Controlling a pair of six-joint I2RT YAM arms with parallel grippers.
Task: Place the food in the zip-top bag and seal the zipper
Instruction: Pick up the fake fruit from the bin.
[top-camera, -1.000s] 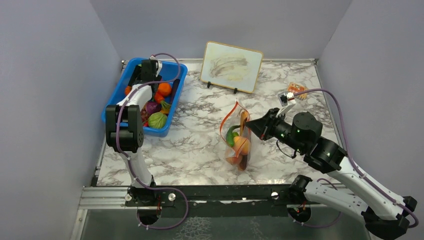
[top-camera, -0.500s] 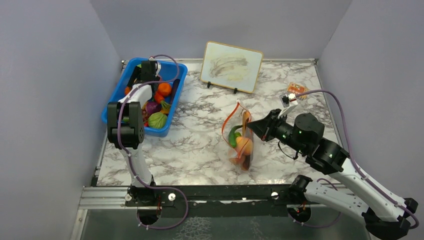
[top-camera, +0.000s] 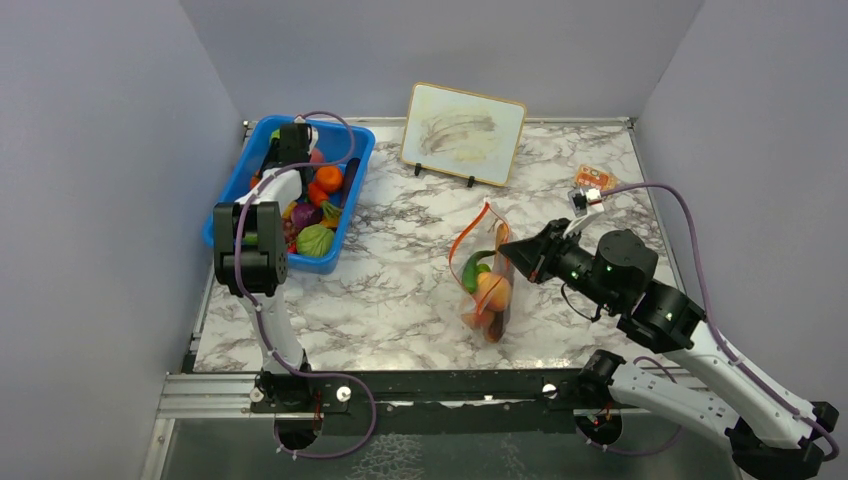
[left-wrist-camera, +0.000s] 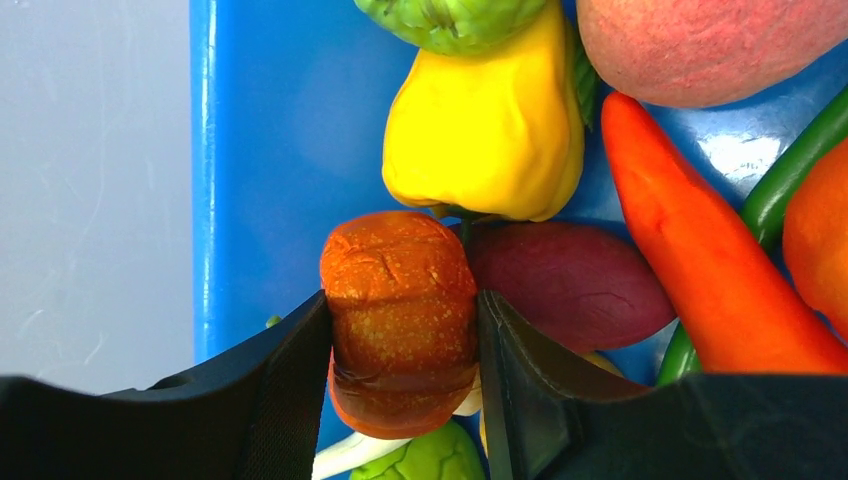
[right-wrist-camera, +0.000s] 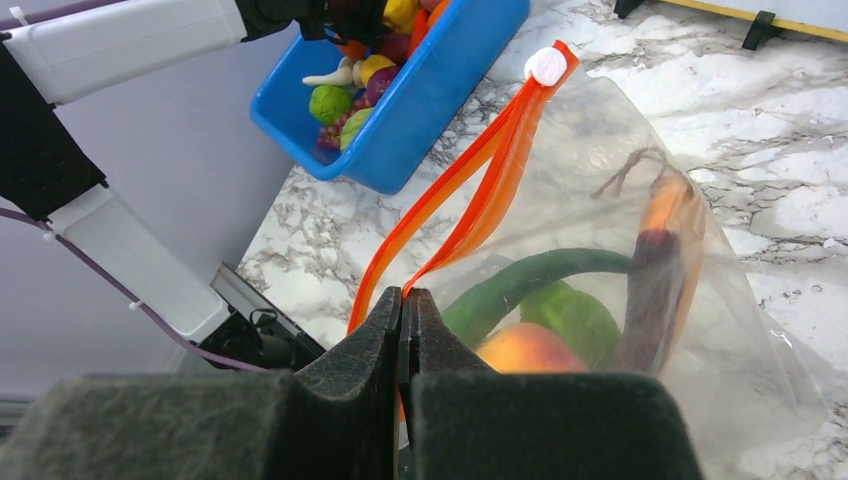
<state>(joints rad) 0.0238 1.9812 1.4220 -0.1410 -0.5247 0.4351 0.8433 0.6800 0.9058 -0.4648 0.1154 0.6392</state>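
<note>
Inside the blue bin (left-wrist-camera: 205, 150), my left gripper (left-wrist-camera: 405, 300) is shut on an orange-brown speckled food piece (left-wrist-camera: 400, 290), with both jaws pressed against its sides. Around it lie a yellow pepper (left-wrist-camera: 485, 130), a purple piece (left-wrist-camera: 570, 280), a carrot (left-wrist-camera: 700, 250) and a peach (left-wrist-camera: 700, 40). My right gripper (right-wrist-camera: 405, 295) is shut on the orange-red zipper (right-wrist-camera: 470, 190) and holds up the mouth of the clear zip-top bag (top-camera: 487, 290). The mouth gapes open, with the slider tab (right-wrist-camera: 547, 65) at its far end. In the bag sit a peach (right-wrist-camera: 525, 350), a green pepper (right-wrist-camera: 575, 315) and a dark brown piece (right-wrist-camera: 655, 280).
The blue bin (top-camera: 310, 262) stands at the back left against the wall. A framed board (top-camera: 463, 120) on a stand is at the back centre. A small orange packet (top-camera: 592, 178) lies at the back right. A metal rail runs along the near edge.
My left jaws have narrowed onto the orange-brown piece. The right gripper and the bag have shifted slightly to the right.
</note>
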